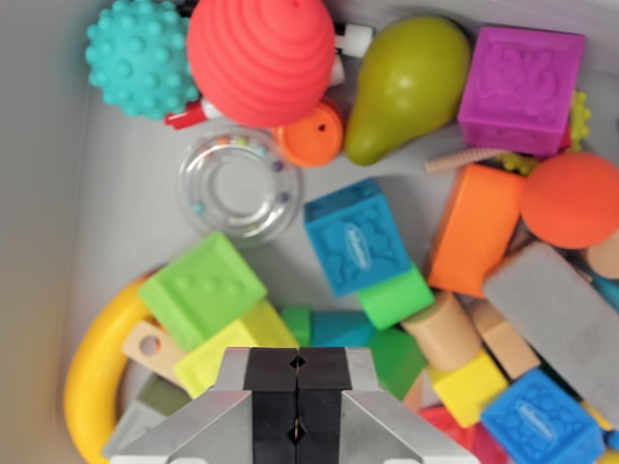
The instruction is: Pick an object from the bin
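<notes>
The bin [58, 242] is pale grey plastic with smooth walls, and it is crammed with toys. At the top sits a red ball [259, 58] ribbed in rings, with a teal ball [138, 58] covered in bumps just beside it at the wrist view's left. A glossy green pear [406, 82] leans next to a soft purple cube [520, 89] with embossed faces. Below the red ball lies a clear ring [235, 184] holding tiny coloured beads, touching a small orange cup [314, 135]. In the middle is a blue cube [350, 237] with raised lettering, a second blue cube [537, 420] sits lower right, and a lime cube [203, 290] with raised dots lies to the left. A smooth orange block [476, 227] and a matte orange ball [573, 198] sit at the right, above a rough grey block [566, 314]. A yellow ring [92, 372] curves along the lower left.

So I count two blue cubes, one purple, one lime, and three balls.

The gripper [297, 401] hangs at the bottom centre above the pile, its black pads pressed together with nothing between them, touching no toy that I can see.
</notes>
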